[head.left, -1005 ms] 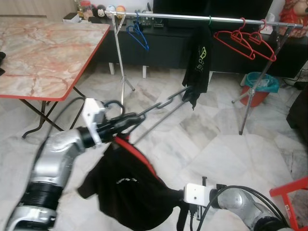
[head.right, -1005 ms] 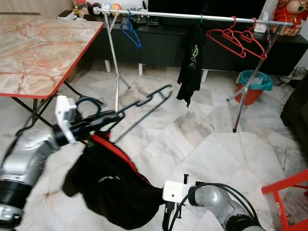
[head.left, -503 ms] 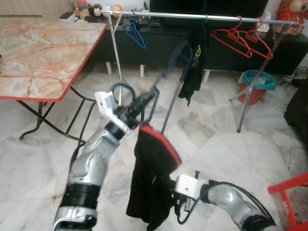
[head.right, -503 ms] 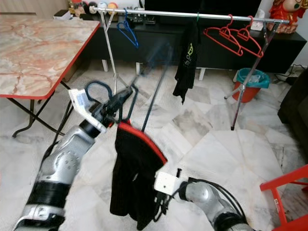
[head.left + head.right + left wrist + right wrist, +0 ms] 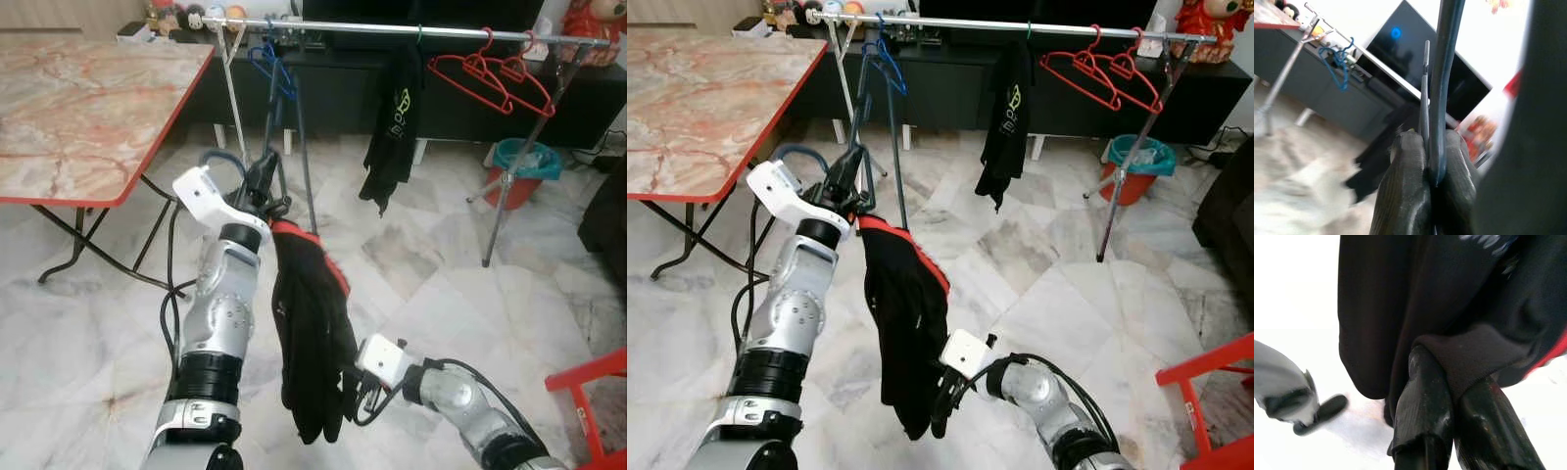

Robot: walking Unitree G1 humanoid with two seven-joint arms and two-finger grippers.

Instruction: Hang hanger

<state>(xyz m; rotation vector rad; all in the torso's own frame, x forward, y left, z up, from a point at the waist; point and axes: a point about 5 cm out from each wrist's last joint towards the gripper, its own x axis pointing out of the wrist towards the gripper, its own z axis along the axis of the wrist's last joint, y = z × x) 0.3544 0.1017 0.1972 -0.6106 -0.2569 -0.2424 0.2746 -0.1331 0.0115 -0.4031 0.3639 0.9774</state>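
Hanger (image 5: 289, 147) with its black garment (image 5: 309, 333) is gripped by the left end effector (image 5: 263, 186), raised but not yet hooked on the rail (image 5: 392, 31). Right end effector (image 5: 1449, 396) pinches the garment's hem; hooking and release remain.

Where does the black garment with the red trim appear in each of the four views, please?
Left eye view: black garment hangs at centre, below the left gripper.
Right eye view: left of centre.
Left wrist view: cannot be told; a dark blurred shape fills one edge.
Right wrist view: its hem pinched in the right gripper.
Shared landmark: the clothes rail.
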